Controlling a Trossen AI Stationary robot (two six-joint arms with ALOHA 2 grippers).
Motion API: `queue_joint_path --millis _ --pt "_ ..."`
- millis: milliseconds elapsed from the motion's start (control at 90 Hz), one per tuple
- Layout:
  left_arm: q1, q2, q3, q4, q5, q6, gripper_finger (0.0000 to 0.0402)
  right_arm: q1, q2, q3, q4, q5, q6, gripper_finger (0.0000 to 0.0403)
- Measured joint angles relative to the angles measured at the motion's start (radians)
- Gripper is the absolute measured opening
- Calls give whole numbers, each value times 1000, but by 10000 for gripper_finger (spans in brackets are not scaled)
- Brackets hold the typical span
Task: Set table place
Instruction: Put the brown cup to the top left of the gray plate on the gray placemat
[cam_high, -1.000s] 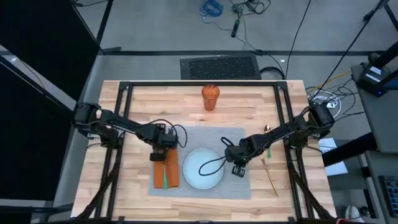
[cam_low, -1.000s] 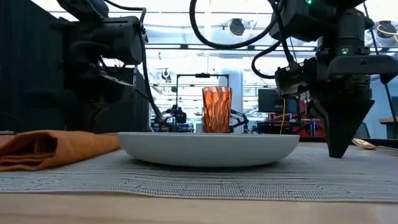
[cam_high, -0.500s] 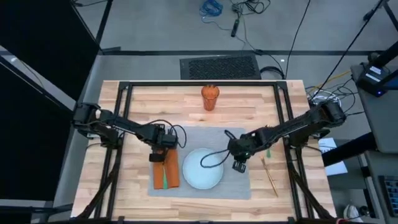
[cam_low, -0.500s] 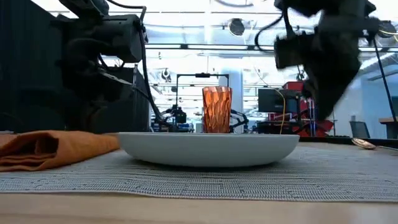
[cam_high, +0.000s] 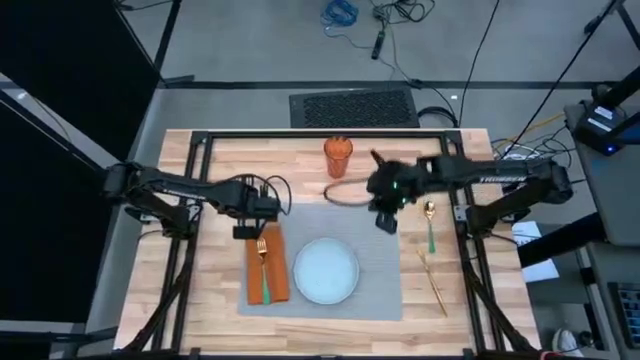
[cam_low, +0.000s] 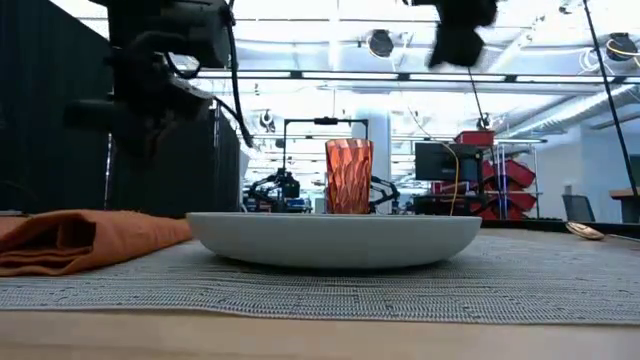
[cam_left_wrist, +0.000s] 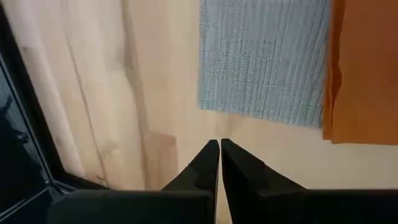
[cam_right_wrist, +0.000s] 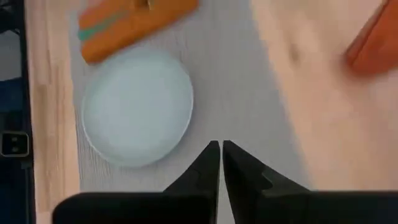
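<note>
Comparing this moment with the frames half a second and one second back, we see both arms risen from the placemat (cam_high: 325, 262). The right end effector (cam_high: 385, 222), which had stood low at the plate's (cam_high: 326, 270) right edge, now hangs clenched and empty over the mat's far-right part, just inside the far edge, near the orange tumbler (cam_high: 339, 156); in its own wrist view the fingers (cam_right_wrist: 208, 163) meet with nothing between them. The left end effector (cam_high: 247, 232), likewise clenched and empty, has left the orange napkin (cam_high: 267, 270) and sits off the mat's far-left corner. A fork (cam_high: 263, 270) with a green handle lies on the napkin. A spoon (cam_high: 430, 227) and a knife (cam_high: 435, 282) rest on the wood to the right of the mat, and the tumbler stands well apart at the far side. We judge the fork placement finished, with the remaining cutlery and tumbler yet to be brought in.
</note>
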Motion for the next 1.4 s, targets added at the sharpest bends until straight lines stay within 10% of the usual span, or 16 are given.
queue_joint_path --millis 500,822,1400 --pt "0 -7 1 83 57 43 3 -171 492 534 -378 -145 -266 242" --pt "0 -7 1 161 57 62 3 -269 654 838 -409 -153 -418 249" --pt "0 -7 2 300 56 145 3 -386 787 853 -510 -149 -517 251"
